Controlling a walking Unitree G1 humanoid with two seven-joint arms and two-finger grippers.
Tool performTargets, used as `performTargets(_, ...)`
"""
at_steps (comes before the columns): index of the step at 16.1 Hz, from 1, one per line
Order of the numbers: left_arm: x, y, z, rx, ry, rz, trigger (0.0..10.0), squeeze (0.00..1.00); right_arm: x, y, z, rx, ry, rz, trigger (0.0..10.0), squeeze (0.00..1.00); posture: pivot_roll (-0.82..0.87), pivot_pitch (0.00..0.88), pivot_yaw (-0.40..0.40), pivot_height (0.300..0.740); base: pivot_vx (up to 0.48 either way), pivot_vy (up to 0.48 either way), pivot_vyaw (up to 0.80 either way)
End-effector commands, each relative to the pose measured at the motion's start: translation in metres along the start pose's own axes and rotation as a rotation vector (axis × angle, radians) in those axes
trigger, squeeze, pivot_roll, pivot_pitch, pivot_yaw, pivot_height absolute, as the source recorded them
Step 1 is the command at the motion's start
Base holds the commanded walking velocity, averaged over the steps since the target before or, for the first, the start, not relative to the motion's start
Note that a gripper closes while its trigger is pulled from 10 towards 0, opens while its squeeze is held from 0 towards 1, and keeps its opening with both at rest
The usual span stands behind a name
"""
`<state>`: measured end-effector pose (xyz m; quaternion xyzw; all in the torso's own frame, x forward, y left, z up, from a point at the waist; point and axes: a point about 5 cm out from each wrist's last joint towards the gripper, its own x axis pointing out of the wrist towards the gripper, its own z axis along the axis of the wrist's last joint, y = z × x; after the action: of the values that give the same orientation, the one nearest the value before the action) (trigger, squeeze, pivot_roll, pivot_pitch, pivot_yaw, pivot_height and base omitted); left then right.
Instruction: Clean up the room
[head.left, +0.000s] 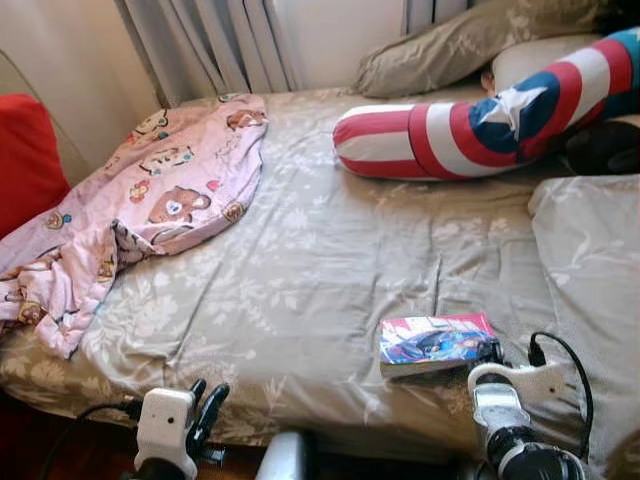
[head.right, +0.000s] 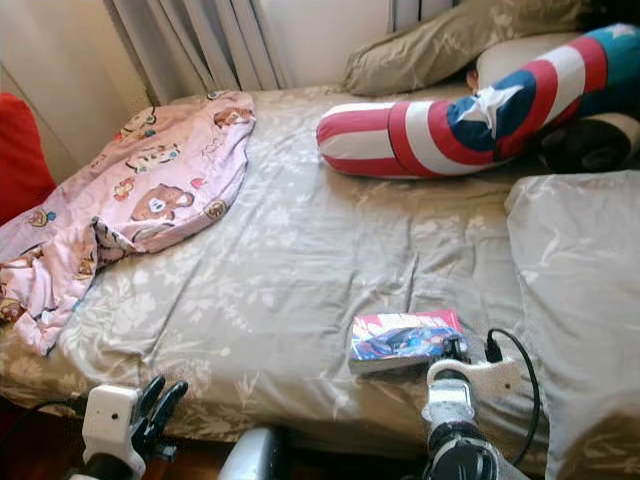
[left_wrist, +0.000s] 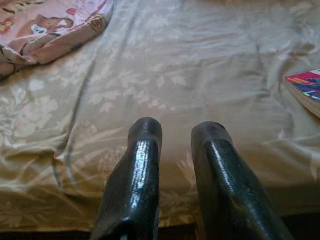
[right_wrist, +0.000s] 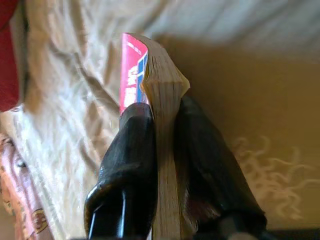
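Right end effector (right_wrist: 162, 130) clamping book (head.left: 435, 343), cover half hidden

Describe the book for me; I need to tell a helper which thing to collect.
Start at the bed with the beige leafy sheet. Near its front edge, toward the right, lies the book, a thin paperback with a bright pink and blue cover. It is the only flat, glossy thing there, and the right hand is clamped on its pages.

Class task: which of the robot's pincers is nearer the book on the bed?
Right. The right pincer is clamped on the book; the left pincer hovers at the bed's near edge, apart from it.
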<state>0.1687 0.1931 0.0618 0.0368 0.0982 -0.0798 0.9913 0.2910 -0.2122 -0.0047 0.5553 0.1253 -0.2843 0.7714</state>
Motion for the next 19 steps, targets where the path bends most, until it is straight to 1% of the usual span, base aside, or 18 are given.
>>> performTargets(1, -0.004, 0.003, 0.003, 0.026, 0.017, 0.003, 10.0, 0.0, -0.002, -0.006, -0.002, -0.009, 0.007, -0.028, 10.0, 0.0, 0.29, 0.096, 0.147, 0.616, 0.0, 0.0, 0.0)
performTargets(6, -0.011, 0.005, 0.001, 0.023, 0.046, 0.013, 10.0, 0.0, -0.002, -0.013, -0.002, -0.088, 0.034, -0.07, 10.0, 0.0, 0.29, 0.11, 0.142, 0.616, 0.0, 0.0, 0.0)
performTargets(9, -0.013, 0.005, 0.002, 0.02, 0.053, 0.016, 10.0, 0.0, -0.002, -0.013, 0.0, -0.093, 0.031, -0.068, 10.0, 0.01, 0.3, 0.114, 0.141, 0.616, 0.0, 0.0, 0.0)
performTargets(10, -0.012, 0.005, 0.001, 0.018, 0.059, 0.02, 10.0, 0.0, -0.002, -0.016, 0.0, -0.111, 0.045, -0.083, 10.0, 0.4, 0.3, 0.114, 0.141, 0.616, 0.0, 0.0, 0.0)
performTargets(11, -0.013, 0.004, 0.001, 0.017, 0.06, 0.021, 10.0, 0.0, -0.003, -0.016, 0.001, -0.116, 0.046, -0.085, 10.0, 1.0, 0.29, 0.118, 0.14, 0.616, 0.0, 0.0, 0.0)
performTargets(14, -0.015, 0.005, -0.001, 0.017, 0.071, 0.026, 10.0, 0.0, -0.003, -0.021, 0.001, -0.114, 0.044, -0.114, 10.0, 1.0, 0.29, 0.12, 0.138, 0.616, 0.0, 0.0, 0.0)
performTargets(19, -0.014, 0.005, -0.003, 0.017, 0.078, 0.03, 10.0, 0.0, -0.007, -0.033, -0.003, -0.13, 0.066, -0.173, 10.0, 0.99, 0.29, 0.117, 0.135, 0.616, 0.0, 0.0, 0.0)
